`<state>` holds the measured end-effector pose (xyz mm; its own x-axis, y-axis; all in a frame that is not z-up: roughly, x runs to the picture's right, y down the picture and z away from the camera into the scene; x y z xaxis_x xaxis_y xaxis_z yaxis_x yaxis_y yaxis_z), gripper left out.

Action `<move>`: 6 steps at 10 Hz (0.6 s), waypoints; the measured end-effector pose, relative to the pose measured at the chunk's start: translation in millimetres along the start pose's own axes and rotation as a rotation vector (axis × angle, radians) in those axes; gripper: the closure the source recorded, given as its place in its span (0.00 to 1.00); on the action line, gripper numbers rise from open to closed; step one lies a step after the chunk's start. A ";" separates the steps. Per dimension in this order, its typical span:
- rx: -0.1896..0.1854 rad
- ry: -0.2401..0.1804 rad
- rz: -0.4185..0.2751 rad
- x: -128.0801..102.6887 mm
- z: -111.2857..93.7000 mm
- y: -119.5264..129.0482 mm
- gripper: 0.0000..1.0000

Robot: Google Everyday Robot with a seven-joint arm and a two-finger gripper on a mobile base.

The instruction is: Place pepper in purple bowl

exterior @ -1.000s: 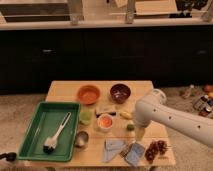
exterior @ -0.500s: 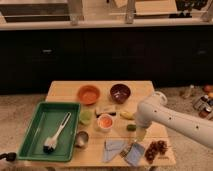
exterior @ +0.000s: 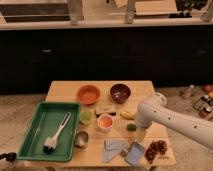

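The purple bowl (exterior: 120,92) stands at the back of the wooden table (exterior: 65,90), right of the orange bowl (exterior: 88,93). A small green piece (exterior: 131,127), which looks like the pepper, lies on the table right of the white cup with an orange inside (exterior: 105,121). My white arm reaches in from the right. Its end, with the gripper (exterior: 136,125), hangs just right of this green piece. The gripper is mostly hidden by the arm.
A yellow corn-like piece (exterior: 127,115) lies just behind the green piece. A pale green block (exterior: 86,116), a tan block (exterior: 104,109), a metal cup (exterior: 81,139), blue packets (exterior: 116,148) and a dark red cluster (exterior: 156,147) are nearby. A green tray (exterior: 35,125) holds a brush (exterior: 56,135).
The arm's end has shifted only slightly by the green piece. Nothing on the table has moved.
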<state>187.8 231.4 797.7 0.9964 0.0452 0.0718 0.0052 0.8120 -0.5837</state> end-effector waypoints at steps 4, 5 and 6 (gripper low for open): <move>0.012 -0.036 -0.157 2.6 2.6 3.1 0.20; 0.013 -0.042 -0.204 4.1 5.9 3.3 0.20; 0.011 -0.044 -0.241 7.1 11.0 2.9 0.20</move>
<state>194.0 240.5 805.4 0.9618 -0.1257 0.2430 0.2413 0.8085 -0.5368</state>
